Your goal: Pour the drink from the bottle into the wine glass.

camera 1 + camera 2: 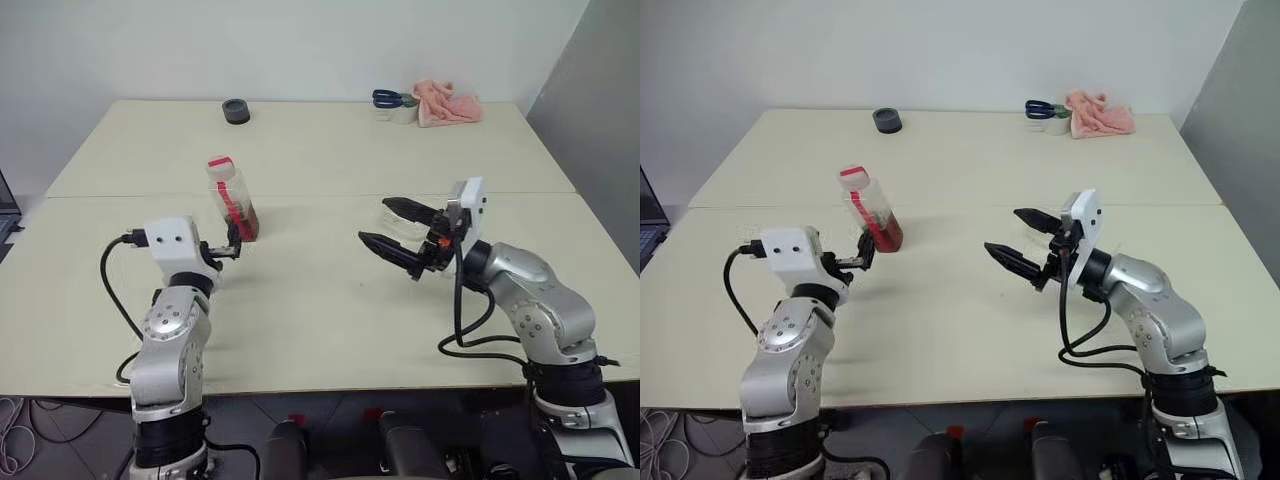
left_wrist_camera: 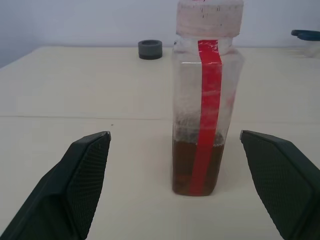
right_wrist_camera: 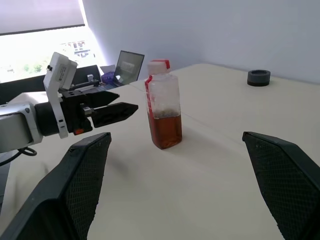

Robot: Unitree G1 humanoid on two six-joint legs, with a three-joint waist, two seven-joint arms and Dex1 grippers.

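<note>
One clear plastic bottle (image 1: 232, 198) with red stripe, whitish cap, amber drink (image 2: 195, 167) low inside, stands on the cream table (image 1: 330, 300), just at 12 o'clock of the left gripper (image 1: 234, 249); right gripper (image 1: 390, 236) at its 3 o'clock; both grippers gape empty

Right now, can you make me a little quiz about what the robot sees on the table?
1. True or false: the left gripper is squeezing the bottle.
2. What colour is the stripe down the bottle? A green, B red, C blue.
3. Fill in: the bottle's cap is ____ (on or off).

Key
1. False. Both its fingers stand apart from the bottle, which is upright on the table just in front of them. The right gripper is open too, with nothing between its fingers.
2. B, red. The drink at the bottom is reddish-brown.
3. On.
</note>
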